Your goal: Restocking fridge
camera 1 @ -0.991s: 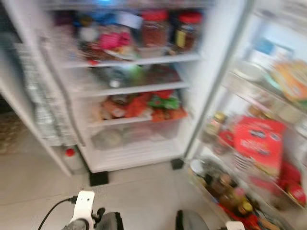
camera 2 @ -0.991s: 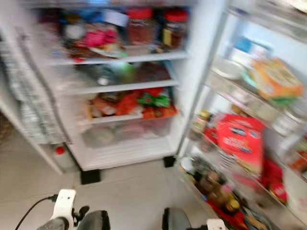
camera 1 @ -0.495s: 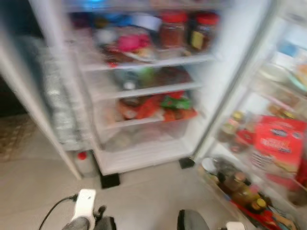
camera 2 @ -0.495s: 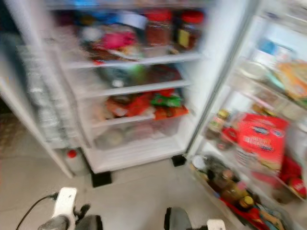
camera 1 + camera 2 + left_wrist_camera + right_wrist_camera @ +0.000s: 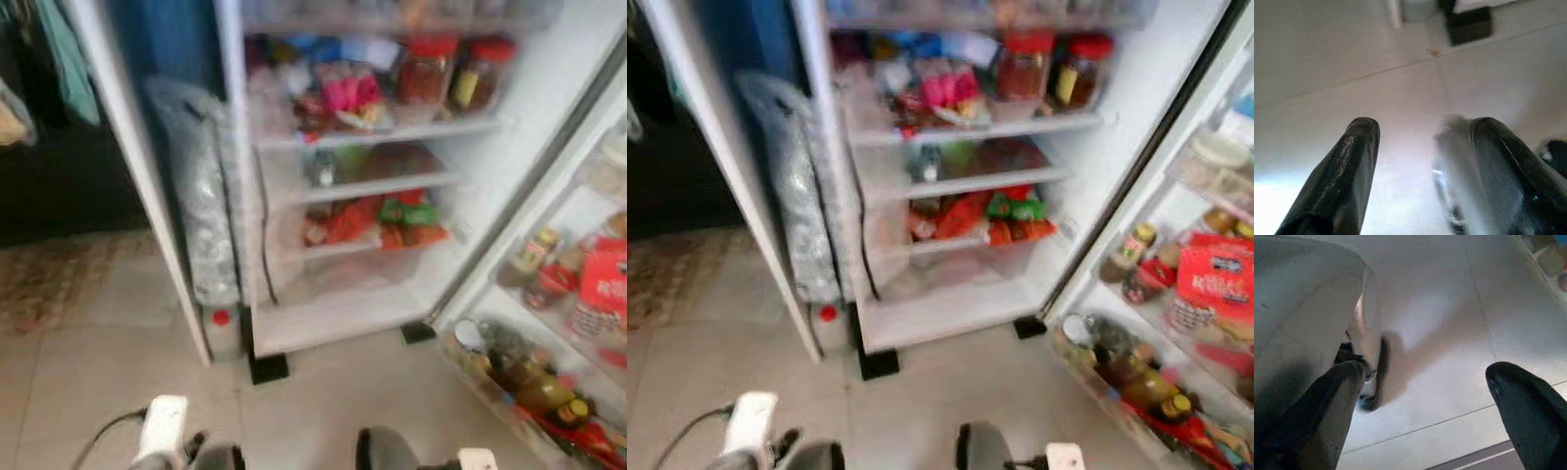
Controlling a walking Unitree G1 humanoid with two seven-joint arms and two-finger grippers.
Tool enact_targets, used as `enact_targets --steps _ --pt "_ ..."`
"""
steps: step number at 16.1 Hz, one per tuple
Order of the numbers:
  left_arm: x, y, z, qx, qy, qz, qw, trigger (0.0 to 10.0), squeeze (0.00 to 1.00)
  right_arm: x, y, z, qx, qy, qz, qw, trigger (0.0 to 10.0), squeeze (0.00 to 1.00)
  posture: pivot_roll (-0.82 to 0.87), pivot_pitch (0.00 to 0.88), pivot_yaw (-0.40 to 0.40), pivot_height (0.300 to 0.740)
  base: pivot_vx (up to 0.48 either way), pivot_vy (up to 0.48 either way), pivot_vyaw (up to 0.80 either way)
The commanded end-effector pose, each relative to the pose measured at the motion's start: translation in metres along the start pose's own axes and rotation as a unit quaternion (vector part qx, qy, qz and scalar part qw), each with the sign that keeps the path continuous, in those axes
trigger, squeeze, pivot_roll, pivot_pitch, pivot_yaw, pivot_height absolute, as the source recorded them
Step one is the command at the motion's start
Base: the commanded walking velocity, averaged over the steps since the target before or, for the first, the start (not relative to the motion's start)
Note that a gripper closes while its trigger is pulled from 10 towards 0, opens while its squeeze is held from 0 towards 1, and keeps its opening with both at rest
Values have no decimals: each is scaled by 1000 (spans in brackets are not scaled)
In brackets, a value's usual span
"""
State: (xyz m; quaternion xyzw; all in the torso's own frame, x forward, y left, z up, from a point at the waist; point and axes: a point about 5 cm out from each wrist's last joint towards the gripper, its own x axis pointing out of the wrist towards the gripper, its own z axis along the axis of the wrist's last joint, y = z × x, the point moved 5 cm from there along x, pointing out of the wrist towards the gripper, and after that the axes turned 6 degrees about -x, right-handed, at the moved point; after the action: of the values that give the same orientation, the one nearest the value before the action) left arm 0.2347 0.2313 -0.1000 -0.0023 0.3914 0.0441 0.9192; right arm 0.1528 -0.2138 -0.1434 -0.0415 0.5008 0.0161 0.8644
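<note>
Fridge shelves blur into unreadable packets; both grippers' fingers hang spread and empty.

Colours in front of my open fridge

The fridge is white inside and out, with two red-lidded jars on the top shelf beside something bright pink, and a red, orange and green jumble of packets lower down. The door rack holds a red bag with white print and brownish bottles. The floor is pale beige tile, with a brown patterned mat off to my left. My left gripper and right gripper both have glossy black fingers.
</note>
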Motion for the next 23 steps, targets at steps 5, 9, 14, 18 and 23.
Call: enact_targets --steps 5,9,14,18,23 --pt "2 -8 0 -6 4 -7 1000 10000 0 1 10 -1 2 2 16 1000 10000 0 -45 77 -32 618 0 396 0" --pt "2 -8 1 -4 5 -8 1000 10000 0 1 11 0 2 1 16 1000 10000 0 -42 79 -33 618 0 367 0" --pt "2 -9 1 -2 6 -10 1000 10000 0 1 11 0 1 2 16 1000 10000 0 -42 79 -33 618 0 0 0" --pt "2 -9 0 -3 9 -11 1000 10000 0 1 11 0 -2 3 18 1000 10000 0 -41 77 -33 618 0 0 0" --pt "2 -9 0 -3 11 -14 1000 10000 0 2 11 2 5 -3 16 1000 10000 0 -41 75 -31 658 0 0 0"
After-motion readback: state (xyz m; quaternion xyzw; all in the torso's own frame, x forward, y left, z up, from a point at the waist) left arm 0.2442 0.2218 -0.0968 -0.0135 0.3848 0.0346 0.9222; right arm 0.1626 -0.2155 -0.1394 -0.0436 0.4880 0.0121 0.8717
